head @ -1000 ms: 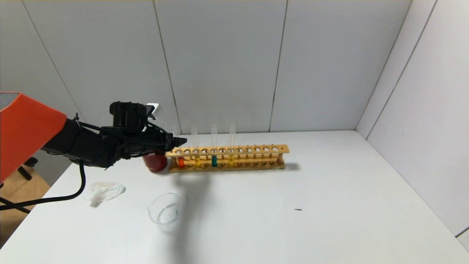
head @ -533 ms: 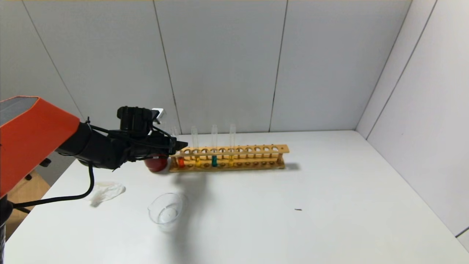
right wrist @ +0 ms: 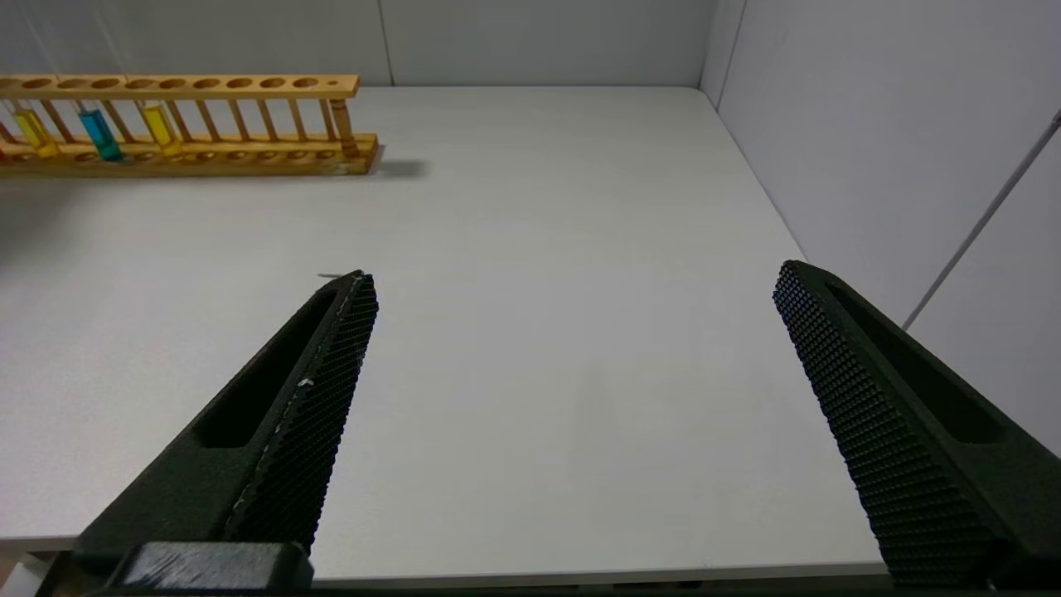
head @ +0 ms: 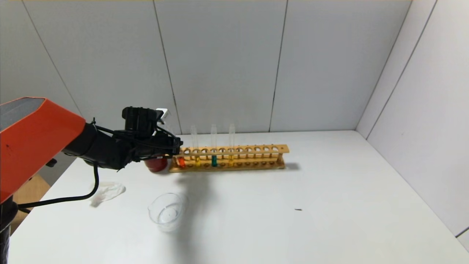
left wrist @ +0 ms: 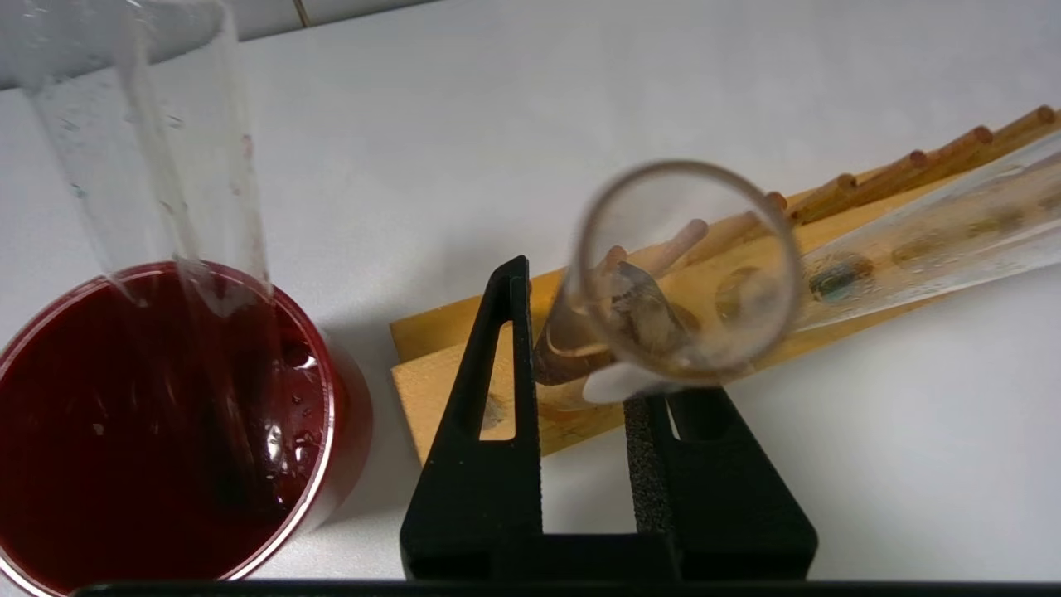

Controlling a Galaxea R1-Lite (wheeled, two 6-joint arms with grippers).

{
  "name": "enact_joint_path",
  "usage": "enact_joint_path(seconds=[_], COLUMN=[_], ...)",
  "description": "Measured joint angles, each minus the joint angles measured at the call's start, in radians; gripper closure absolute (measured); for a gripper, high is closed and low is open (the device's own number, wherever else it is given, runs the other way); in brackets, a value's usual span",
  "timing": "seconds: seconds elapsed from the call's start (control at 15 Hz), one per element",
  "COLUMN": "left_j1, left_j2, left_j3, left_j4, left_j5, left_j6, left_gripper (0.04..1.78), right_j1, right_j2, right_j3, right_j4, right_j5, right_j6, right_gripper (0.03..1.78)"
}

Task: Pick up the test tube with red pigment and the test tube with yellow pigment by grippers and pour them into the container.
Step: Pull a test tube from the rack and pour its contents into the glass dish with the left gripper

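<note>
The test tube with red pigment leans in the first hole at the left end of the wooden rack. My left gripper is shut on its upper part. In the left wrist view the tube's open mouth rises between the two black fingers of the left gripper. Two tubes with yellow pigment stand upright in the rack, a teal tube between them. The clear glass container sits on the table, nearer me than the rack. My right gripper hangs open over bare table.
A clear beaker of dark red liquid stands just left of the rack, under my left wrist, with an empty clear tube in it. A crumpled white tissue lies to the left of the container. Wall panels close off the back and right.
My left gripper moved slightly at the rack's left end and shut on the red tube. Nothing else moved.
</note>
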Motion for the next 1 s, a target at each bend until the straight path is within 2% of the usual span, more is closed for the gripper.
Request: enact_joint_path(seconds=[0.47,1.0], left_j1=[0.003,0.007], left_j2=[-0.059,-0.344], left_j3=[-0.009,-0.034], left_j4=[0.011,0.143], left_j5=[0.004,0.032], left_j6=[0.001,0.055], left_gripper=[1.49,1.49], right_j1=[0.0,0.0], right_j2=[0.0,0.0], right_j3=[0.0,0.0], right_j4=[0.0,0.0], right_j5=[0.0,0.0], right_j6=[0.0,0.0], right_gripper=[0.06,0.06])
